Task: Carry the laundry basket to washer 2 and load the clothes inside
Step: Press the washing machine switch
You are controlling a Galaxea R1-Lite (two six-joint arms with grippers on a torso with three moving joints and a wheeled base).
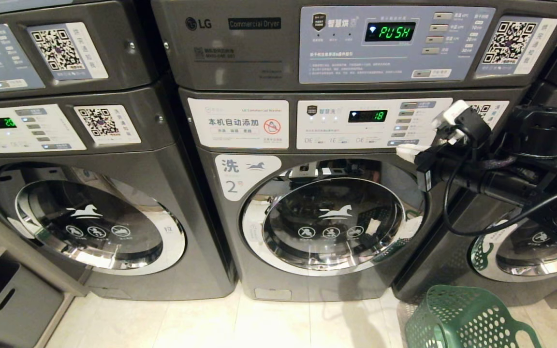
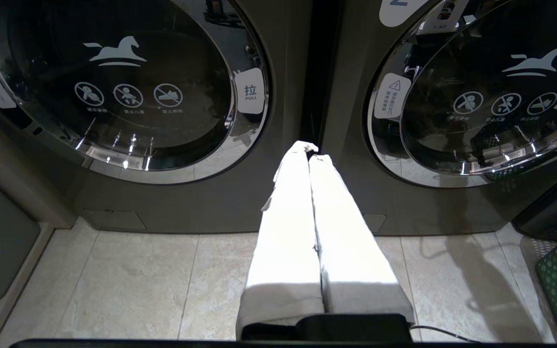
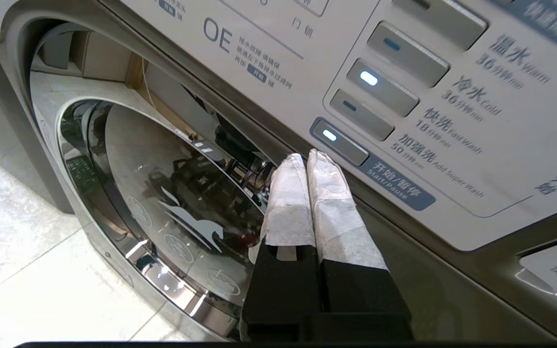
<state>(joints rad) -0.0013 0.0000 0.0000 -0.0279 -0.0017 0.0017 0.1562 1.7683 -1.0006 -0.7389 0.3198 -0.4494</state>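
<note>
Machines fill the head view: washer 2 (image 1: pixel 317 203) stands at centre, dark grey, its round chrome-rimmed door (image 1: pixel 329 220) shut, with a white label (image 1: pixel 240 174) bearing a horse and a large 2 at the door's upper left. A dryer (image 1: pixel 356 43) marked "Commercial Dryer" is stacked on top, its display reading PUSH. A like washer (image 1: pixel 85 217) is seen at the left, cut off by the frame edge, and another at the right (image 1: pixel 525 251) is largely hidden behind the right arm (image 1: pixel 501 179).

The pale tiled floor (image 1: pixel 259 324) is seen in front of the machines. The laundry basket (image 1: pixel 467 319), green and dotted with holes, is set on the floor at the lower right, just beside washer 2's right corner; only its upper part is in frame, and its contents cannot be made out. No clothes can be told through the dark door glass, which shows only reflections.

The right gripper (image 3: pixel 306 157) is held up at washer 2's control panel (image 3: pixel 404 106), its white-wrapped fingers pressed together with nothing between them, the tips close to the lit start/pause button (image 3: pixel 339 141); whether contact is made cannot be told. In the head view its fingertips are in plain sight, left of the wrist camera and cable.

The left gripper (image 2: pixel 308 150) is closed on nothing, held low and pointed at the gap between the left washer and washer 2.
</note>
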